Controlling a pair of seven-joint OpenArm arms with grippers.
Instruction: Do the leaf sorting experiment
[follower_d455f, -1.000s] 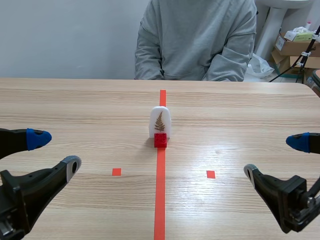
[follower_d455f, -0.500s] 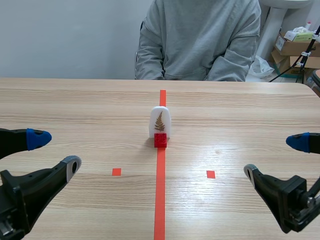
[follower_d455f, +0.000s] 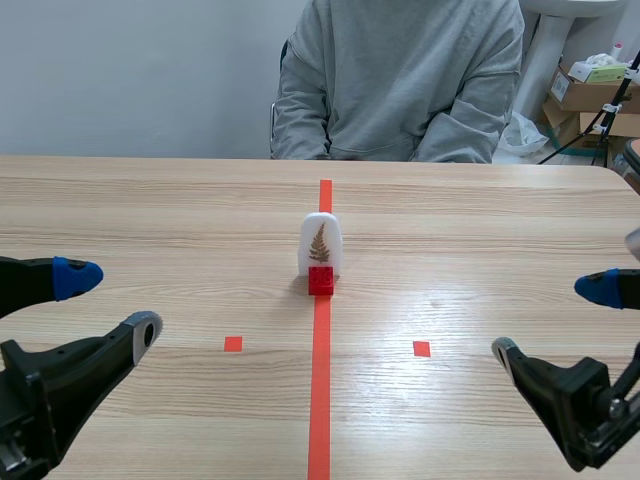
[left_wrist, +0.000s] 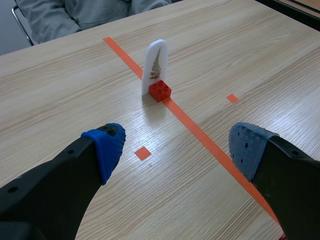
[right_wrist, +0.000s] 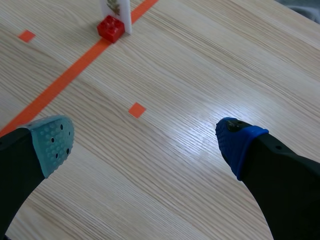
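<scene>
Your right gripper (follower_d455f: 547, 319) drifting slightly toward 5 o'clock, claw spread; left gripper (follower_d455f: 115, 302) holding still, spread too. Leaf card (follower_d455f: 319, 244) standing untouched at your 12 o'clock: sorting not yet starting.

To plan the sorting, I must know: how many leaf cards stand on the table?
1. The white leaf card stands upright, a red block at its foot, on the long tape line at the table's middle. No other shows; none seems hidden.
</scene>
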